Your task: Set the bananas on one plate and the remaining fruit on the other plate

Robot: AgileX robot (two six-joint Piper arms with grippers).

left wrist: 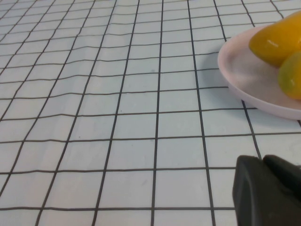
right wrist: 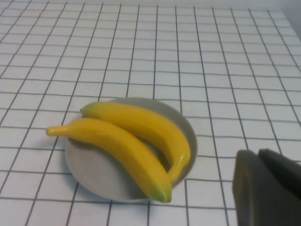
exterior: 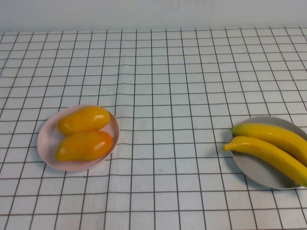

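Observation:
Two yellow bananas [exterior: 271,143] lie side by side on the grey-blue plate [exterior: 254,168] at the right. Two orange-yellow mangoes [exterior: 84,132] lie side by side on the pink plate [exterior: 45,139] at the left. Neither gripper shows in the high view. In the left wrist view my left gripper [left wrist: 263,160] is shut and empty, apart from the pink plate [left wrist: 249,82] and the mangoes [left wrist: 277,40]. In the right wrist view my right gripper [right wrist: 258,153] is shut and empty, beside the grey-blue plate [right wrist: 94,176] with the bananas [right wrist: 136,141].
A white cloth with a black grid [exterior: 172,96] covers the whole table. Its far edge meets a pale wall [exterior: 153,14].

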